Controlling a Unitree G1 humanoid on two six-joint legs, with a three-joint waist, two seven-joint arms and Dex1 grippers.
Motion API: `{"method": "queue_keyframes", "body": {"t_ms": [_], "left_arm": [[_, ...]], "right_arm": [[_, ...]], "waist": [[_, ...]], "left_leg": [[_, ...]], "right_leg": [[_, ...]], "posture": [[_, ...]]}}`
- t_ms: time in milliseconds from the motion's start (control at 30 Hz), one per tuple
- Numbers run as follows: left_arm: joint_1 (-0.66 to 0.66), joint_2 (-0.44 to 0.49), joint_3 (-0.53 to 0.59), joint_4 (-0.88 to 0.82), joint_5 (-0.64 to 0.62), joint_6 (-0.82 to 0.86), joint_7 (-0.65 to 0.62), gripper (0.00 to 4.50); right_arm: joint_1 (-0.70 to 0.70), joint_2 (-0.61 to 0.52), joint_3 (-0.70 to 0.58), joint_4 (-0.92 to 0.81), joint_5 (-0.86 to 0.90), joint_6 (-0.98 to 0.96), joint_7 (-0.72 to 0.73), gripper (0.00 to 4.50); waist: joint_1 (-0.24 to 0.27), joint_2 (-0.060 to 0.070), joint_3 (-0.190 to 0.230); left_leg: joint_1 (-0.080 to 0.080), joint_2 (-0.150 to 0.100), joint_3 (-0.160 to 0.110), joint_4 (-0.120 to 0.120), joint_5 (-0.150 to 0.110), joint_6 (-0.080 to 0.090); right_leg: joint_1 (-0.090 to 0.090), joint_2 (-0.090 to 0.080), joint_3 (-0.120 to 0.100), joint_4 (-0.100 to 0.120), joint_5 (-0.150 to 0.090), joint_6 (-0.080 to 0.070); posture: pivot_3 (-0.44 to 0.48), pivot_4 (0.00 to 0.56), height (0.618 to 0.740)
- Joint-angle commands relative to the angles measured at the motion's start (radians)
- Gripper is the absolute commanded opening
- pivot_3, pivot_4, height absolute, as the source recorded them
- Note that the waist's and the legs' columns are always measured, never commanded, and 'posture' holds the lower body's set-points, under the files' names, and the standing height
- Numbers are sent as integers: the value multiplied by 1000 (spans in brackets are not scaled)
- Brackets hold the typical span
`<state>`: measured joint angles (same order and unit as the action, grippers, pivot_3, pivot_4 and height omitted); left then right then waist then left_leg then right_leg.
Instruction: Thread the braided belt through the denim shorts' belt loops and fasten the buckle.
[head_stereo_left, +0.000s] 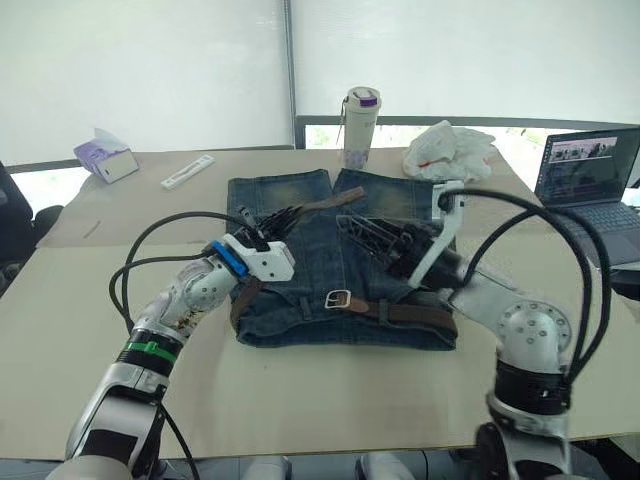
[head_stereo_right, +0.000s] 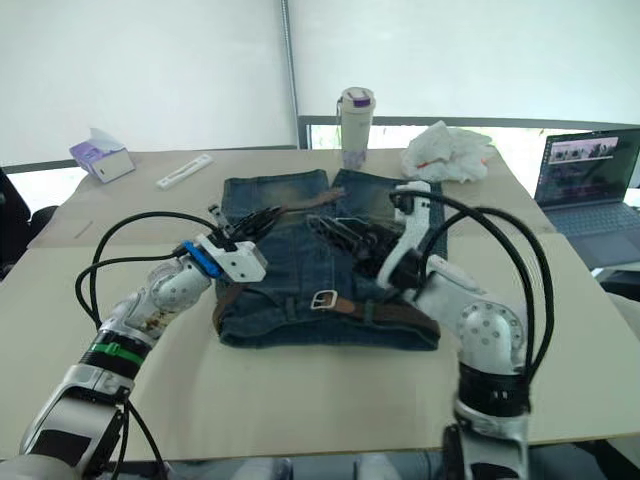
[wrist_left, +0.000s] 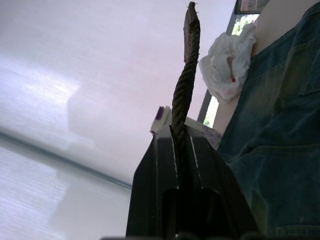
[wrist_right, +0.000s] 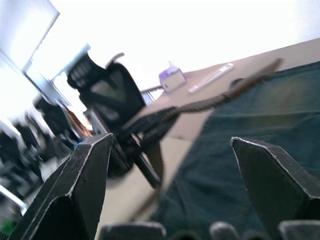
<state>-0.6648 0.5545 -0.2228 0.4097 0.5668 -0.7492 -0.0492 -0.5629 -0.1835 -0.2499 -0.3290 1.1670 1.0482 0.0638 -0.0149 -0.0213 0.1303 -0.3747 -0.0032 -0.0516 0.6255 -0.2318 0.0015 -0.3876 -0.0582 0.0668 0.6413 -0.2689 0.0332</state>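
Shorts (head_stereo_left: 340, 260) flat on table (head_stereo_left: 330, 400) | belt (head_stereo_left: 400, 312) mostly threaded along waistband, buckle (head_stereo_left: 338, 299) unfastened | my left gripper (head_stereo_left: 285, 218) pinched belt's free tip, raised | right gripper (wrist_right: 170, 165) wide open, empty | remaining: thread front-left loop, then fasten.

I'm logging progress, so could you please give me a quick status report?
Left gripper shut on braided belt tail, lifted. Right gripper open over denim shorts. Buckle at waistband, unfastened. Nothing in the way.

Faded denim shorts (head_stereo_left: 330, 260); woven braided belt (head_stereo_left: 410, 312) (shiny metal buckle (head_stereo_left: 338, 299)).
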Motion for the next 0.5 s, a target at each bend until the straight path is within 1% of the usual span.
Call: {"method": "queue_keyframes", "body": {"t_ms": [33,133,200,300,500], "left_arm": [[-12,12,-13,-2,82,-78,98,26],[-9,12,-20,7,106,-102,130,26],[-9,15,-25,14,116,-114,143,26],[-5,21,-26,14,121,-123,152,0],[-1,38,-34,28,125,-134,151,0]], "right_arm": [[-33,58,-51,19,149,-10,-200,4200],[-50,108,-63,57,221,-51,-312,4200],[-62,118,-72,77,260,-75,-359,4200],[-69,91,-64,86,280,-88,-367,3367],[-60,58,-41,87,312,-111,-367,1235]], "waist": [[1,0,0],[1,0,0],[-1,1,0],[-1,1,0],[-4,1,0]], "left_leg": [[-1,0,0,0,0,0],[-3,0,0,1,0,0],[-3,0,0,1,0,0],[-3,0,0,1,0,1],[-3,0,0,1,0,1]], "right_leg": [[0,0,0,1,1,1],[0,0,-1,2,1,2],[-1,0,-1,2,2,3],[-1,1,-1,1,2,3],[0,2,-1,0,1,3]], "posture": [[0,150,740],[0,150,740],[0,150,740],[0,150,740],[0,150,740]]}}
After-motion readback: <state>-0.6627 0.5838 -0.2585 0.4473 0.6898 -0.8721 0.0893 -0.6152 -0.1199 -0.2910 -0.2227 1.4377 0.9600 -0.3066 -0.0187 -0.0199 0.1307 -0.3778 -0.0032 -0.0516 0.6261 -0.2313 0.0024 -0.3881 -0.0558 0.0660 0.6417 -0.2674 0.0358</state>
